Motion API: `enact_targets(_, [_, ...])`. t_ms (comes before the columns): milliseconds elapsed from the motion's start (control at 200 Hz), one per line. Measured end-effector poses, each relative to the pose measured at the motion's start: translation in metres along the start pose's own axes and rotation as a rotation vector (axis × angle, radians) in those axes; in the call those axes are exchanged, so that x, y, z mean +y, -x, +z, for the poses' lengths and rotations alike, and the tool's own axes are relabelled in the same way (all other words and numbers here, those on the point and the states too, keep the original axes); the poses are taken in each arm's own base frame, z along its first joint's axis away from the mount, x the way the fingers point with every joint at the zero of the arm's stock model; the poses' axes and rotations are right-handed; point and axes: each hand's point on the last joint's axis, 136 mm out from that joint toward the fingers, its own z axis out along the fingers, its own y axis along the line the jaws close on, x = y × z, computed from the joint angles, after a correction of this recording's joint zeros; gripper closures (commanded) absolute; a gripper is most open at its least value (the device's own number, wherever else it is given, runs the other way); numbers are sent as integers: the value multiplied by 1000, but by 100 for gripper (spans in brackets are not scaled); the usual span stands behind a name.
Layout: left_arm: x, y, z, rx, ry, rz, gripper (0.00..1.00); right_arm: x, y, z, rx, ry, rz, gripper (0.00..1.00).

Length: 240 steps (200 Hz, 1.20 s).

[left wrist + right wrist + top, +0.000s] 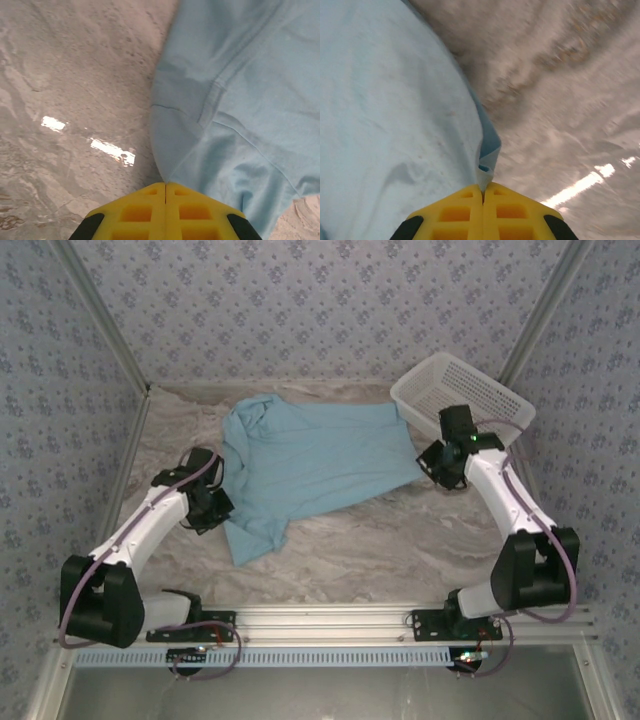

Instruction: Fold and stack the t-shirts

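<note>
Left pincer (165, 186) clenched, fingers together on the t-shirt (310, 455) at its left edge. Right pincer (483, 189) clenched on a folded bit of the t-shirt's right edge. Count: 2 pincers, 1 t-shirt, 1 basket (470, 385). T-shirt lies rumpled mid-table, toward the back. Right wrist view blurred; right arm covers the basket's near rim. Bare table (400, 550) along near side; basket in far-right corner.
</note>
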Motion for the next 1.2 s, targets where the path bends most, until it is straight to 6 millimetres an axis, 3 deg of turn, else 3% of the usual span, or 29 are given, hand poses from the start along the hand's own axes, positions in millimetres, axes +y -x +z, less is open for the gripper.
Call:
enact_targets(185, [8, 8, 0, -2, 6, -24, 97, -61, -45, 38, 107, -138, -6, 100])
enact_targets(320, [-3, 17, -7, -6, -28, -27, 98, -80, -57, 54, 140, -186, -15, 100])
enact_targets(719, [-38, 34, -70, -85, -205, -60, 97, -88, -30, 61, 83, -202, 10, 100])
enact_targets(819, [-45, 38, -74, -88, -225, -61, 97, -80, -18, 61, 67, -193, 1, 100])
enact_targets(929, [-59, 52, -57, -53, -218, -58, 97, -69, -8, 61, 52, -180, -8, 100])
enact_targets(1099, [-97, 96, 3, 18, -191, -36, 94, -62, 3, 63, 29, -183, -14, 100])
enact_targets(1159, [-111, 114, 26, 31, -181, -15, 86, -62, 5, 64, 26, -189, -20, 100])
enact_targets(1199, [-117, 123, 39, 34, -172, 4, 72, -61, 5, 65, 24, -193, -23, 100])
